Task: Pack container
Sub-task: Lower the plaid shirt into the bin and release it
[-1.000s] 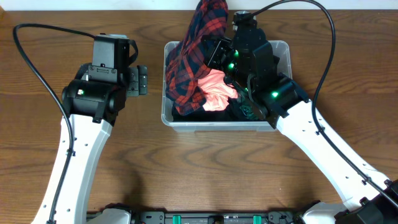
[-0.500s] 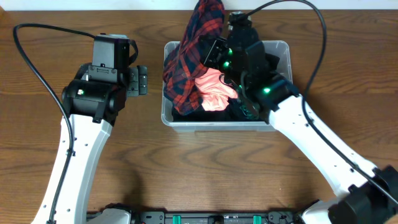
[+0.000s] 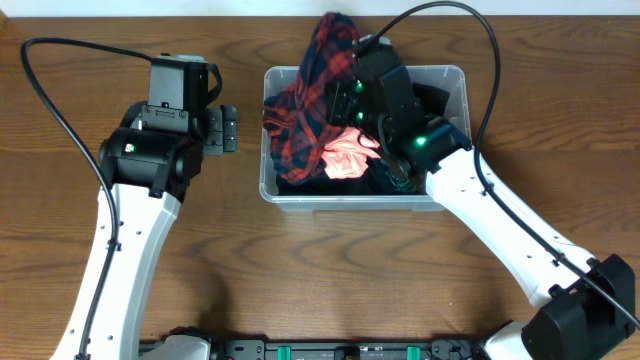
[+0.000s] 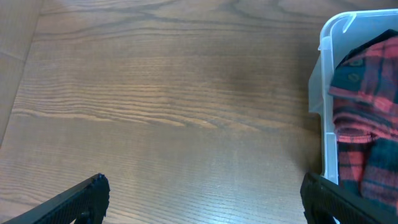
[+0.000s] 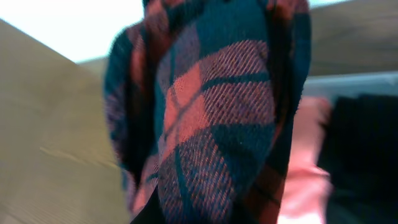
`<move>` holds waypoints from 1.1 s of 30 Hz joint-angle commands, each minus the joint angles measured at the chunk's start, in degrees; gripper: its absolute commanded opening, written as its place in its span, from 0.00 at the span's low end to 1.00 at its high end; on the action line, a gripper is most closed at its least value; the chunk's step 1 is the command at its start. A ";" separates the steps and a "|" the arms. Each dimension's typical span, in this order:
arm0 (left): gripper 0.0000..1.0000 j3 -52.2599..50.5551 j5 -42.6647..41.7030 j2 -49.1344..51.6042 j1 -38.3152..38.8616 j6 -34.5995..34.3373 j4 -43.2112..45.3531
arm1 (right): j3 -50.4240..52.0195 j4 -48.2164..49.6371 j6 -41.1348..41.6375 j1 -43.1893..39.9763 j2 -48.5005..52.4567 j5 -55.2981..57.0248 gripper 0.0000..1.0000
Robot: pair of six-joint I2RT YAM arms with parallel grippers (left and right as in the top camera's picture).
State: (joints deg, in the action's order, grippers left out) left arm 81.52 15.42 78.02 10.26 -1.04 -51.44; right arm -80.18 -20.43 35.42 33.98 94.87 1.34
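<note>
Wood-grain table [image 3: 300, 290] fills the overhead view, brown and bare around the work area.

Left arm [image 3: 130, 230], white with black joints, reaches up the table's left side. Right arm [image 3: 500, 230] crosses diagonally from the lower right, and its black wrist sits above the container.

Container [image 3: 340, 203], a clear rectangular tub with rounded corners and a thick rim, stands at the table's rear centre. It is just to the right of the left gripper and directly under the right wrist. Its left wall and rim appear at the right edge of the left wrist view.

Plaid shirt [image 3: 300, 110], red and navy, is piled in the tub's left half. One fold rises past the rear rim beside the right wrist, and the same cloth fills the right wrist view at close range.

Dark clothing [image 3: 305, 182] lies along the tub's front, with more black fabric at the right rear.

Pink garment [image 3: 345, 155] lies crumpled near the tub's middle, touching the plaid shirt.

Left gripper [image 3: 226, 130] hovers over bare wood with its fingers spread wide, holding nothing.

Right gripper [image 3: 350, 90] is buried in the plaid cloth; its fingers are closed on the cloth.
</note>
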 commanded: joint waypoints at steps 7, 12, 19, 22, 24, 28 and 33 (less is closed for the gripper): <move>0.98 0.90 0.74 -0.15 -0.22 0.55 -0.20 | -0.26 -10.36 -19.23 -0.81 0.39 10.80 0.01; 0.98 0.90 0.74 -0.15 -0.22 0.55 -0.20 | -0.26 -14.01 -24.98 -0.98 0.39 18.12 0.01; 0.98 0.90 0.74 -0.15 -0.22 0.55 -0.20 | -0.26 -18.18 -26.43 -2.56 0.39 18.40 0.01; 0.98 0.90 0.74 -0.15 -0.22 0.55 -0.20 | -0.26 -20.39 -25.99 -3.76 0.39 18.43 0.01; 0.98 0.90 0.74 -0.15 -0.22 0.55 -0.20 | -0.26 -21.92 -25.29 -4.79 0.39 18.43 0.01; 0.98 0.90 0.74 -0.15 -0.22 0.55 -0.20 | -0.26 -24.94 -24.74 -6.62 0.39 18.10 0.01; 0.98 0.90 0.74 -0.15 -0.22 0.55 -0.20 | -0.26 -27.34 -24.79 -6.97 0.39 18.16 0.01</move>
State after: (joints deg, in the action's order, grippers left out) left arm 81.52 15.42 78.02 10.26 -1.06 -51.46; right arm -80.18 -46.94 11.09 27.51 94.89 17.76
